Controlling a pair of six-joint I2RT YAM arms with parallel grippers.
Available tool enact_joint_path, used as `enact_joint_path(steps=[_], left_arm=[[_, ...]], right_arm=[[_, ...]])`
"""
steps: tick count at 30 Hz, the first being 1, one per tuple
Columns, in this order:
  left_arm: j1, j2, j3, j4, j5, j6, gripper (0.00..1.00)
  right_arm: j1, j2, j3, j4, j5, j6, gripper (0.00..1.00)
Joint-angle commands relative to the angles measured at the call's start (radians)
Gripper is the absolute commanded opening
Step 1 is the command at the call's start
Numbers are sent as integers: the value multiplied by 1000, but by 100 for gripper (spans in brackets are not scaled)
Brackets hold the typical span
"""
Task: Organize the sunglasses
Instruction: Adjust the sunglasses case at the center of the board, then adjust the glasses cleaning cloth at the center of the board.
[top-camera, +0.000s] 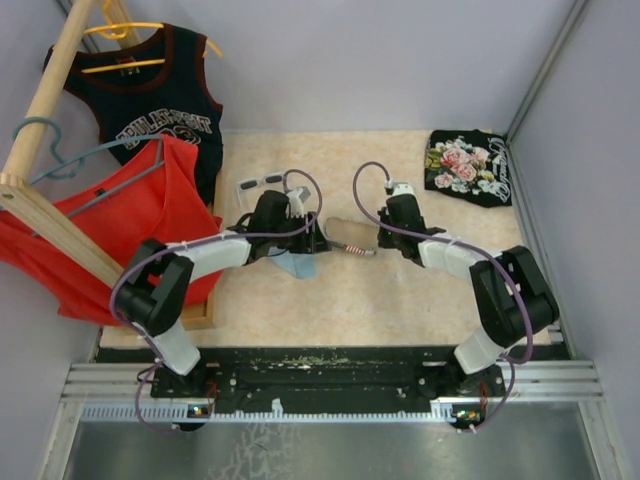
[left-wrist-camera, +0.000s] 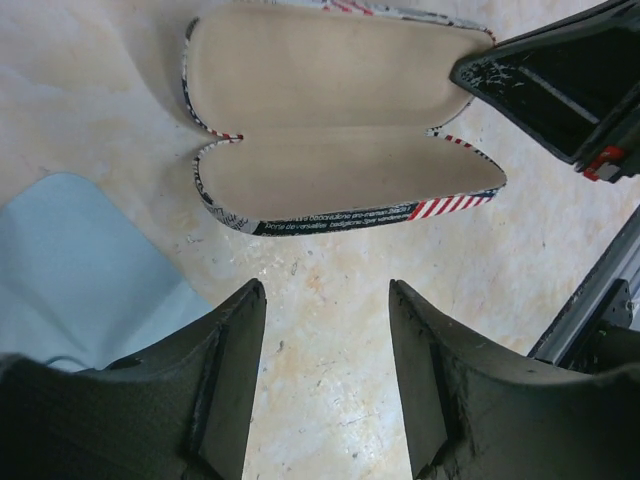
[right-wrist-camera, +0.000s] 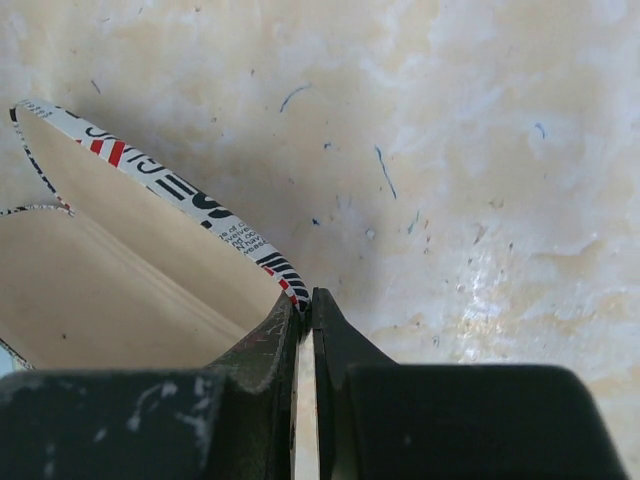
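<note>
The white-framed sunglasses (top-camera: 258, 183) lie on the table behind my left arm, apart from both grippers. The flag-print case (left-wrist-camera: 330, 110) lies open at mid table, its beige lining up and nothing inside it. My left gripper (left-wrist-camera: 327, 295) hovers open just short of the case's near rim, with only bare table between its fingers. My right gripper (right-wrist-camera: 308, 300) is shut on the case's right-hand rim (right-wrist-camera: 240, 235), one finger inside and one outside. From above, that gripper (top-camera: 378, 238) sits at the case's right end. The light-blue cloth (left-wrist-camera: 80, 270) lies left of my left fingers.
A wooden rack (top-camera: 45, 215) with a red jersey (top-camera: 140, 215) and a black jersey (top-camera: 160, 105) on hangers fills the left side. A black floral garment (top-camera: 468, 165) lies at the back right. Grey walls close the back and sides.
</note>
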Motion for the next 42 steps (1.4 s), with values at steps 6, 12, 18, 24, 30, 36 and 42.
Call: enact_joint_path(steps=[6,12,18,24,30,36,42], left_arm=[[8,-255,-22,-120,-189,28,64],[14,-326,-99,-168,-290,29,66],[22,-356,-154,-175,-315,19,66],[38,-390,-167,-217,-361,17,66],[43,-422,-176,-274,-492,13,69],[43,-348,-149,-290,-539,13,66],[34,-212,-49,-301,-533,36,60]], right_arm=[[-45,13,52,81,-121,-301,0],[-87,22,53,82,-191,-345,10],[-100,27,74,58,-212,-337,26],[-101,4,76,37,-187,-323,36],[-102,-108,100,-33,-125,-264,44],[-102,-288,92,-131,-46,-79,44],[-102,-456,12,-168,-120,10,44]])
